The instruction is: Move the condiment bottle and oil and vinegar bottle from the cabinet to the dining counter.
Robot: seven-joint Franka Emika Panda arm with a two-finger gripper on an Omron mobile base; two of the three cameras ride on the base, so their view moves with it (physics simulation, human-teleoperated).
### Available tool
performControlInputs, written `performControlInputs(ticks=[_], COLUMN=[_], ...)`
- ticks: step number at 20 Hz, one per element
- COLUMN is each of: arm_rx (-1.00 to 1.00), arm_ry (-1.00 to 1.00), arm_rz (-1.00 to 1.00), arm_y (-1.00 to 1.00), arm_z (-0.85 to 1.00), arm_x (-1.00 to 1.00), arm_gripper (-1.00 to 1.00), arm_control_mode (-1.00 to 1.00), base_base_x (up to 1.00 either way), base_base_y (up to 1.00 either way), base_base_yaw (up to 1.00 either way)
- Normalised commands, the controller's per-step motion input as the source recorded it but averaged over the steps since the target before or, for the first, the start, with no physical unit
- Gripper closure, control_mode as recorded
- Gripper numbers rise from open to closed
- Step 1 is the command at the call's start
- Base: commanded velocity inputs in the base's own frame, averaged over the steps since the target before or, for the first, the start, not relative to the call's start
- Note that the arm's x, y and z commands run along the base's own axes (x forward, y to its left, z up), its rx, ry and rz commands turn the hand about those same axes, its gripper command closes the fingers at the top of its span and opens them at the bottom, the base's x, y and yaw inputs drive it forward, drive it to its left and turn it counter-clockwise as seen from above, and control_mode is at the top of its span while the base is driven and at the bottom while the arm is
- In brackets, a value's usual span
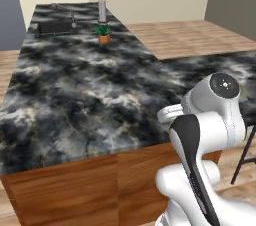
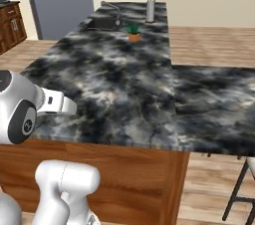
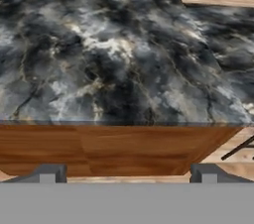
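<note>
Gripper (image 3: pixel 128 173) jaws are spread wide with nothing between them, hanging just off the near wooden edge of the dining counter (image 1: pixel 75 90). The black marble top runs away from it; at the far end sit a little potted plant (image 1: pixel 103 33), a pale upright cylinder (image 1: pixel 102 11) and a sink with faucet (image 2: pixel 107 19). Can't read any labels or writing anywhere.

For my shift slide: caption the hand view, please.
Open tool, nothing between its fingers, facing the near edge of the black marble dining counter above its wooden side panel.
</note>
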Motion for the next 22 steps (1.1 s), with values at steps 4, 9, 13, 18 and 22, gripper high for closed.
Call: performControlInputs(ticks=[4, 9, 13, 18, 22], arm_rx=[0.00, 0.00, 0.00, 0.00, 0.00], arm_ry=[0.00, 0.00, 0.00, 0.00, 0.00], arm_rz=[0.00, 0.00, 0.00, 0.00, 0.00], arm_y=[0.00, 0.00, 0.00, 0.00, 0.00], arm_z=[0.00, 0.00, 0.00, 0.00, 0.00], arm_x=[0.00, 0.00, 0.00, 0.00, 0.00], arm_gripper=[-1.00, -1.00, -1.00, -1.00, -1.00], arm_control_mode=[1.00, 1.00, 1.00, 1.00, 1.00], base_base_x=[0.00, 0.00, 0.00, 0.01, 0.03], base_base_y=[1.00, 1.00, 1.00, 1.00, 1.00], base_base_yaw=[0.07, 0.08, 0.11, 0.15, 0.14])
